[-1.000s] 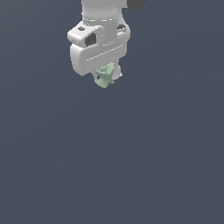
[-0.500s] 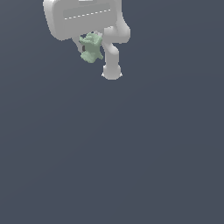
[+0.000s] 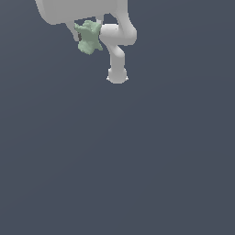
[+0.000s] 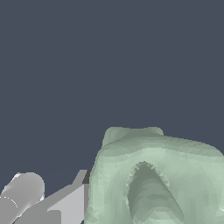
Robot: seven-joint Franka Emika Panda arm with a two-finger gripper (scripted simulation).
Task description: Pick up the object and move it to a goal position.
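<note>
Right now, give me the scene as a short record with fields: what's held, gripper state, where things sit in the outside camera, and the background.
object: small pale mint-green blocky piece, knobby edges, round recess visible in the wrist view
held by: gripper, shut on the piece
height: off any surface, nothing under it
place in exterior view: near the top edge, toward the exterior view's left
arm: white links beside the piece, on the exterior view's right of it
background: plain dark grey-blue
goal marker: none visible
</note>
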